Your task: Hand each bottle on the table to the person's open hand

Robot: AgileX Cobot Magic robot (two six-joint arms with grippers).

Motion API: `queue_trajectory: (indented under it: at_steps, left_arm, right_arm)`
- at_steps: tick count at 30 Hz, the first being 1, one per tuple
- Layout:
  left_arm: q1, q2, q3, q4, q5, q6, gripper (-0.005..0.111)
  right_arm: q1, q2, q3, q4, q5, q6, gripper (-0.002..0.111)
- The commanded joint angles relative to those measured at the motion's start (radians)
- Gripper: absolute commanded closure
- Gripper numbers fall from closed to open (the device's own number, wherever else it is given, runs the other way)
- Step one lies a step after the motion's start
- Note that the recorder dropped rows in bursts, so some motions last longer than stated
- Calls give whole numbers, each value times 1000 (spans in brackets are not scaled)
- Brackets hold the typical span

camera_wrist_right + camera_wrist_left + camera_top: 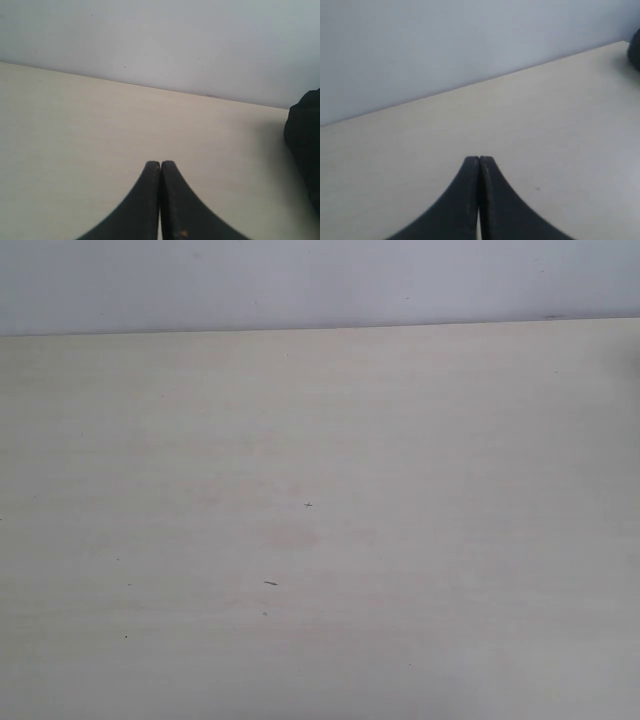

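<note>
Pincers: left pincer (479, 161) and right pincer (160, 165) clenched empty over desk (320, 490); no bottle visible, bearing cannot be told.

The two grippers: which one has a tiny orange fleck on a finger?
The right gripper: one dark finger carries a small orange fleck back from its tip. The left gripper, shut likewise, shows plain dark fingers.

The left end effector (479, 161) and the right end effector (160, 165) are matt black and unpatterned. The counter (320, 440) beneath them is pale beige with faint wood grain (a few tiny dark specks (270, 583) too). The wall (300, 280) beyond them is plain pale blue-grey. A black bulk (305, 150) sits beside the right one.
</note>
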Motion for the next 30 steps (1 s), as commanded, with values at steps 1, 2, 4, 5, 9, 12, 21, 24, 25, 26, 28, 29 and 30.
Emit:
queue_trajectory:
  at_steps: [1,2,4,5,9,12,21,24,25,26,28,29,30]
  left_arm:
    - [149,-61,2,47,-7,34,107]
    - [186,-76,2,47,-7,34,107]
    - [256,-111,2,47,-7,34,107]
    - [287,-129,2,47,-7,34,107]
    - [378,-204,2,47,-7,34,107]
    - [431,-269,2,60,-7,36,107]
    - [506,-478,46,36,-7,26,107]
    - [518,-558,83,36,-7,26,107]
    - [520,-587,97,36,-7,26,107]
    - [523,-613,108,36,-7,26,107]
    - [523,-613,136,36,-1,24,107]
    - [523,-613,142,36,7,18,107]
    - [528,-613,151,22,20,14,107]
  right_arm:
    - [-4,-6,5,3,-9,-1,108]
    - [-4,-6,5,3,-9,-1,108]
    - [-4,-6,5,3,-9,-1,108]
    - [-4,-6,5,5,-9,-1,108]
    - [-4,-6,5,5,-9,-1,108]
    - [-4,-6,5,5,-9,-1,108]
    - [-4,-6,5,5,-9,-1,108]
    - [-4,-6,5,5,-9,-1,108]
    - [-4,-6,5,5,-9,-1,108]
    - [-4,-6,5,5,-9,-1,108]
    - [-4,-6,5,5,-9,-1,108]
    - [-4,-6,5,5,-9,-1,108]
    - [-4,-6,5,5,-9,-1,108]
